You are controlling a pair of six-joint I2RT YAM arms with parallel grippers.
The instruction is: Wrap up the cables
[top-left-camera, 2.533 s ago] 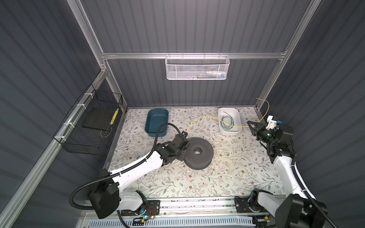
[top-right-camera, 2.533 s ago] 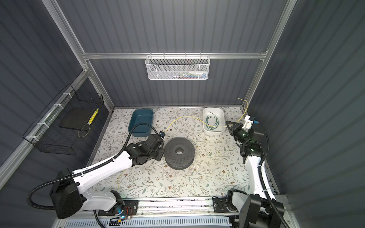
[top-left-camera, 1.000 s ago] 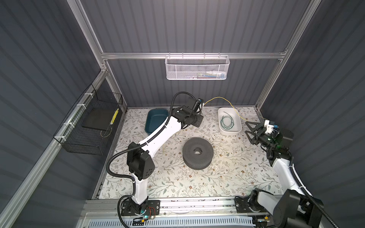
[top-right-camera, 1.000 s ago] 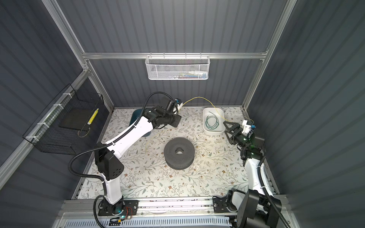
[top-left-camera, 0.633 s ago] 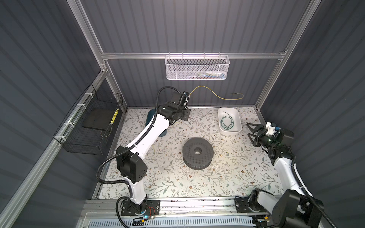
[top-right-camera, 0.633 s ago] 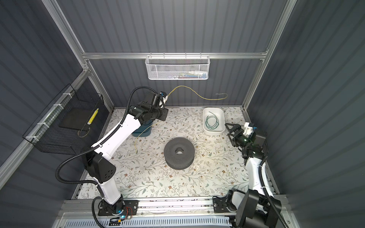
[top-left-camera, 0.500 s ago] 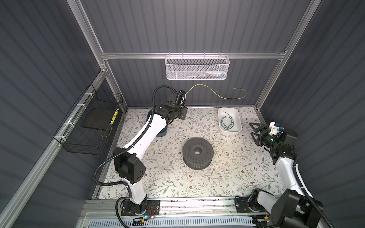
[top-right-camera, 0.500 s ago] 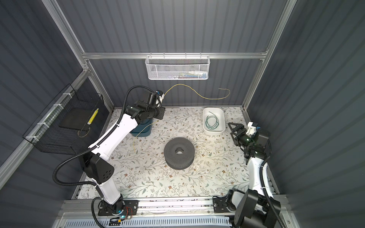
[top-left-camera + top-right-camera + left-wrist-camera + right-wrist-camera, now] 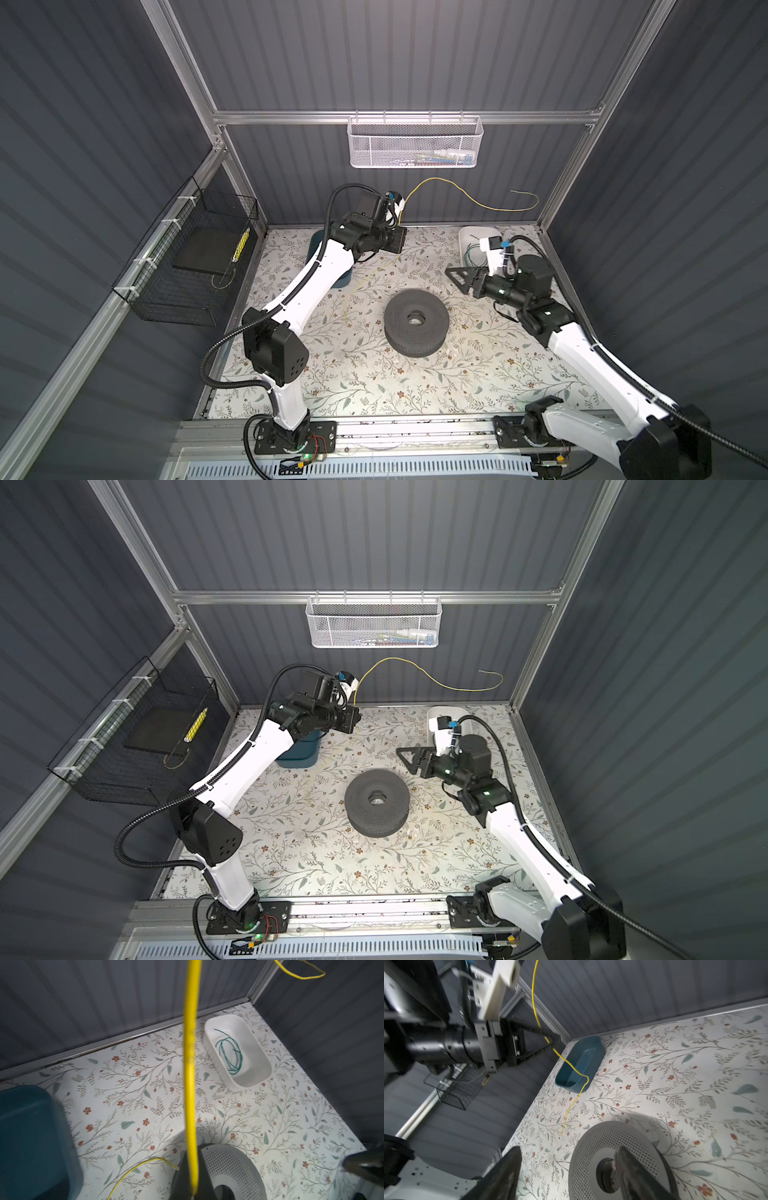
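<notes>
Grey spool [image 9: 399,316] up front, my right gripper [image 9: 459,279] spread and empty near it. Yellow cable [image 9: 190,1064], seemingly light and springy, is pinched partway along by the left gripper [image 9: 551,1041] above the floral table [image 9: 374,374]; I'd regrip beside that pinch. Green cable [image 9: 233,1068] lies coiled in the white tray [image 9: 245,1084] at the back wall [image 9: 291,166].

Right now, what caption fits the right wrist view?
Left gripper shut on the yellow cable, hanging past the teal bin; open right gripper frames the perforated spool.
</notes>
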